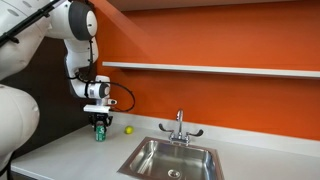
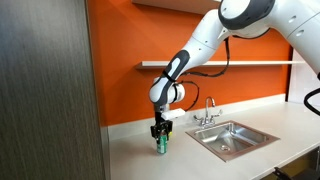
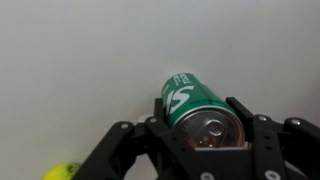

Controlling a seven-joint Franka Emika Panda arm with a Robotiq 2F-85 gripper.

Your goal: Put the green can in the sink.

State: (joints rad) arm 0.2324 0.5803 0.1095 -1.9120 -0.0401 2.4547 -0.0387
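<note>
The green can (image 1: 99,134) stands upright on the pale countertop, left of the sink (image 1: 150,150); it also shows in an exterior view (image 2: 161,147). My gripper (image 1: 98,124) comes down over it from above, its fingers on both sides of the can's upper part. In the wrist view the can (image 3: 190,100) sits between the black fingers (image 3: 205,125), which touch its sides, and its pale top faces the camera. The steel sink (image 2: 245,146) with its chrome faucet (image 2: 208,110) lies to the right of the can and holds nothing I can make out.
A small yellow-green ball (image 1: 128,129) lies on the counter between the can and the sink; it also shows at the lower left of the wrist view (image 3: 62,172). A white shelf (image 1: 210,69) runs along the orange wall above the faucet (image 1: 180,125).
</note>
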